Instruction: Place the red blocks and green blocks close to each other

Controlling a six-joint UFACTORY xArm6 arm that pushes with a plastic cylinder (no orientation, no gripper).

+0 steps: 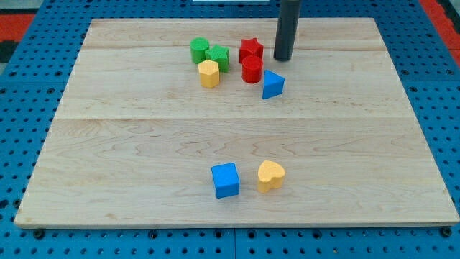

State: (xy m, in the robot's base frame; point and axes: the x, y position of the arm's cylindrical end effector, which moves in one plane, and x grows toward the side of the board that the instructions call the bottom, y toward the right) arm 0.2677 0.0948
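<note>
Going left to right across our pale wooden board (108, 144): first a green cylinder block (199, 50) near the view's top, touching or nearly touching a green star-like block (218, 57) just to its right. A yellow hexagonal block (208, 73) sits right below that pair, close enough that we cannot tell if it touches.

Next a small gap, then a red star-shaped block (251, 49) with a red cylinder block (251, 70) directly below it, the two looking in contact. So reds and greens lie near each other, split only by that narrow gap; we judge the task close to done, maybe done.

Just right of the red cylinder and slightly lower is a blue triangular block (272, 84), near but apart from it.

Our rod has no jaws, so nothing spreads or pinches: it is a plain dark rod, and our tip (283, 58) rests on the board just right of the red star, not visibly touching it. We read that spot as placed for nudging the reds toward the view's left, at the greens.

Well apart, near the view's bottom: a blue cube block (226, 180) and a yellow heart-shaped block (271, 175) beside it, both irrelevant here.
</note>
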